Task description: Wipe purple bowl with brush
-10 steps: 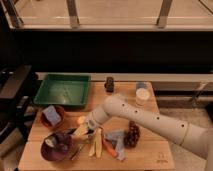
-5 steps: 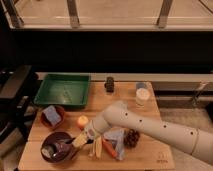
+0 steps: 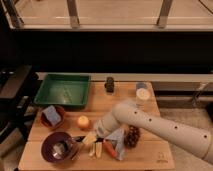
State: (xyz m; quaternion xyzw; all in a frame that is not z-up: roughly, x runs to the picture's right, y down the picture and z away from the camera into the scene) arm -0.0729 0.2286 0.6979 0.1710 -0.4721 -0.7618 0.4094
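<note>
The purple bowl (image 3: 50,145) stands at the table's front left, with a pale glint inside. My gripper (image 3: 91,136) is just right of the bowl's rim, low over the table, at the end of the white arm (image 3: 150,125) that reaches in from the right. A slim dark brush handle (image 3: 77,139) runs from the gripper to the bowl, and its head reaches over the rim into the bowl. The gripper looks shut on the brush.
A green tray (image 3: 64,90) lies at the back left. A reddish-brown bowl (image 3: 51,118) holds a blue item. An orange (image 3: 83,121), yellow pieces (image 3: 90,145), a carrot (image 3: 98,149), a blue cloth (image 3: 118,140) and a dark cluster (image 3: 132,136) crowd the front. A white cup (image 3: 143,95) and a dark bottle (image 3: 109,84) stand at the back.
The gripper has moved a little sideways near the bowl's right rim, and the arm has moved with it. The bowl has stayed in place.
</note>
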